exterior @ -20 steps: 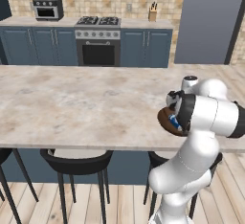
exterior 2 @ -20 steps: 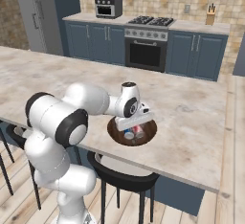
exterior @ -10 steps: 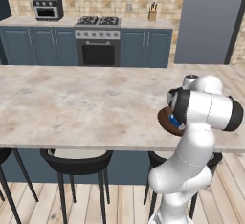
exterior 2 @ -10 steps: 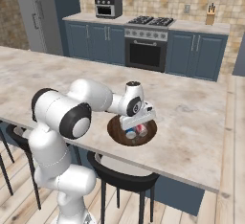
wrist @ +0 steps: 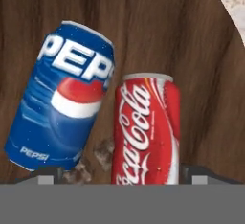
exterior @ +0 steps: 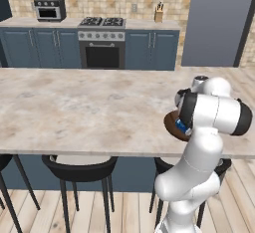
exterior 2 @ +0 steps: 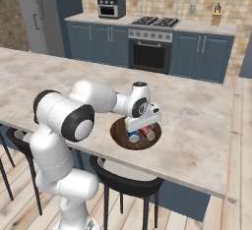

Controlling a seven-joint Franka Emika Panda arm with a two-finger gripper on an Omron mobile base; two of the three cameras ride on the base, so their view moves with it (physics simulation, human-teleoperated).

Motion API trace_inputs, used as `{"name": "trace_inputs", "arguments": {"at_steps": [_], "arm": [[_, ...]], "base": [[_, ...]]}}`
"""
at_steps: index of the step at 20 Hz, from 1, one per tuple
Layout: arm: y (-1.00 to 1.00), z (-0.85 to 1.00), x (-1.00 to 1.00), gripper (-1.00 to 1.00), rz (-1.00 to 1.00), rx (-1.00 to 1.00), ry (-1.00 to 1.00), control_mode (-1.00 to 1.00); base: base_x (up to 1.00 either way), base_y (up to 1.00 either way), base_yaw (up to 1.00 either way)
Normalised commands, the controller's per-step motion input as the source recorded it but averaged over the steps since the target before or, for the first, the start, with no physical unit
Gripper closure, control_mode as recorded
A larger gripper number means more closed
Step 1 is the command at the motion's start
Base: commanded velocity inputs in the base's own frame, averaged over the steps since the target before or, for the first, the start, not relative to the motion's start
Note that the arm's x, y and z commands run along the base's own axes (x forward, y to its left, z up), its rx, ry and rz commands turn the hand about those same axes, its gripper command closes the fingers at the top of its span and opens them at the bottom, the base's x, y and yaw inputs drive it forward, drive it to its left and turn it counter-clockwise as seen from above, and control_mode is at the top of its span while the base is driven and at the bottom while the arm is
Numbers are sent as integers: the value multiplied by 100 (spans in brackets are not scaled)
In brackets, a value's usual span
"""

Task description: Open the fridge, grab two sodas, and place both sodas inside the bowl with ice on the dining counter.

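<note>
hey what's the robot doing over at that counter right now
The robot arm is reaching over the dark brown bowl near the edge of the dining counter. Both sodas lie on their sides in the bowl: the blue can and the red can, side by side. The gripper hangs just above them with its fingers spread either side of the red can, apparently not clamping it. Judging by that, both cans are in the bowl and the placing looks about done.

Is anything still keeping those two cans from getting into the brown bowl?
Nothing visible: the blue can and the red can already lie side by side in the bowl, just under the end effector.
</note>
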Motion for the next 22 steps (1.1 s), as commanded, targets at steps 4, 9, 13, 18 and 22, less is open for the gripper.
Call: {"name": "trace_inputs", "arguments": {"at_steps": [4, 9, 13, 18, 22], "arm": [[2, 20, -23, -100, 0, 0, 0, -100], [8, 35, -40, -100, 0, 0, -2, -100], [19, 49, -49, -100, -1, 0, -1, -100], [21, 49, -54, -100, -2, 0, 0, -100], [19, 55, -58, -100, -3, 0, 0, -100]], "base": [[0, 0, 0], [0, 0, 0], [0, 0, 0], [0, 0, 0], [0, 0, 0]]}}
